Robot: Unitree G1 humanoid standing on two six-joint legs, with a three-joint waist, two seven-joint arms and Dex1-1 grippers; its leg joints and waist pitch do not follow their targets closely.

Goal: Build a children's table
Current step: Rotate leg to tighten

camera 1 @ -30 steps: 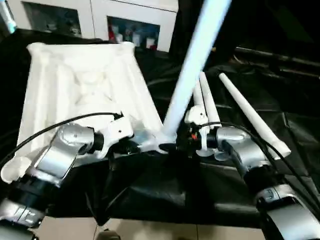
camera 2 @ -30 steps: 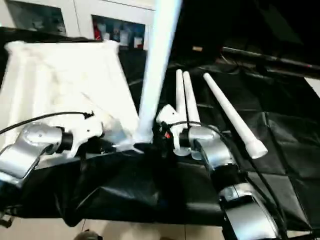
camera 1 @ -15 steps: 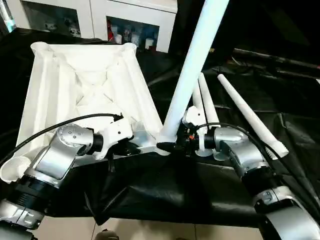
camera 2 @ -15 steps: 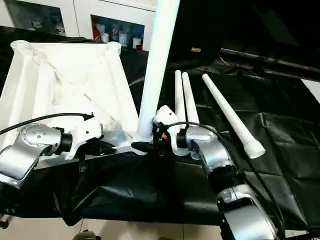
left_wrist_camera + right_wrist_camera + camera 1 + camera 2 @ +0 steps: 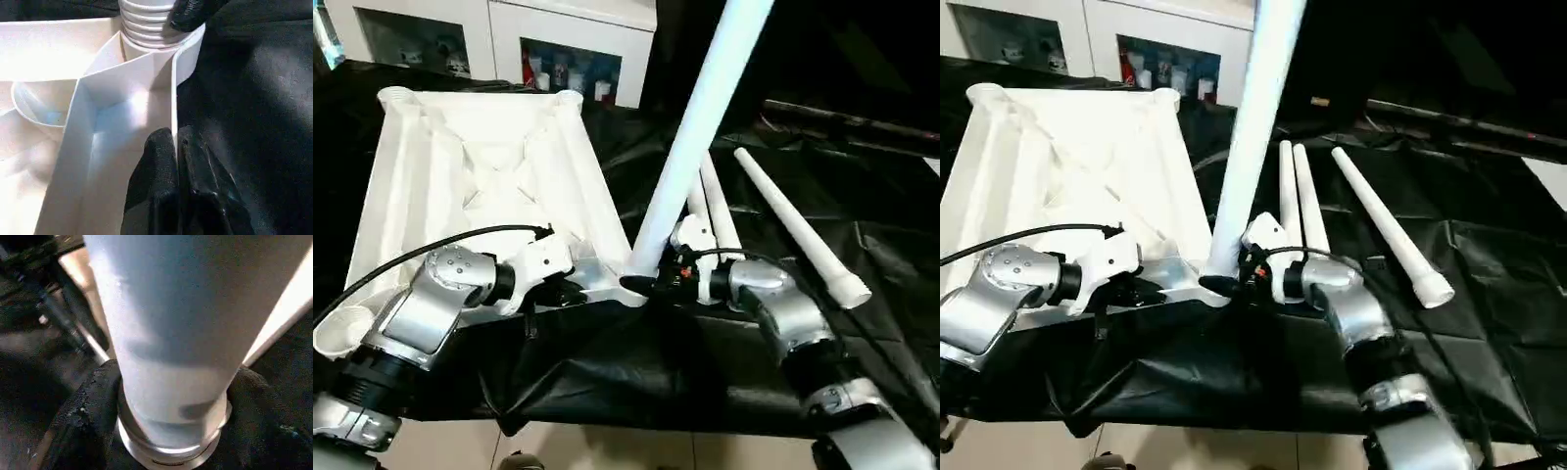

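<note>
- The children's table top (image 5: 480, 186), an all-white rectangular plastic slab lying upside down with its ribbed underside facing up, fills the upper left of the left eye view on a bench draped in black sheeting (image 5: 636, 362).
- Round corner sockets show at its far corners near the top of the frame, and another at the lower left edge.
- One long tapered round white leg (image 5: 690, 137) stands tilted in the near right corner socket, rising from the frame's centre to its top edge; in the left wrist view its ribbed threaded end (image 5: 146, 22) sits in that socket.
- Three loose white legs (image 5: 1386, 230) lie on the black sheeting right of centre, two side by side and touching, the third apart and angled towards the right.
- The left claw (image 5: 178, 166) is pinched tight on the thin upright side wall of the table top, just beside the standing leg's corner.
- The right claw (image 5: 166, 411) has its black fingers (image 5: 80, 416) on either side of the standing leg's base, close against it.
- A white glass-door cabinet (image 5: 529, 49) stands along the top left.
</note>
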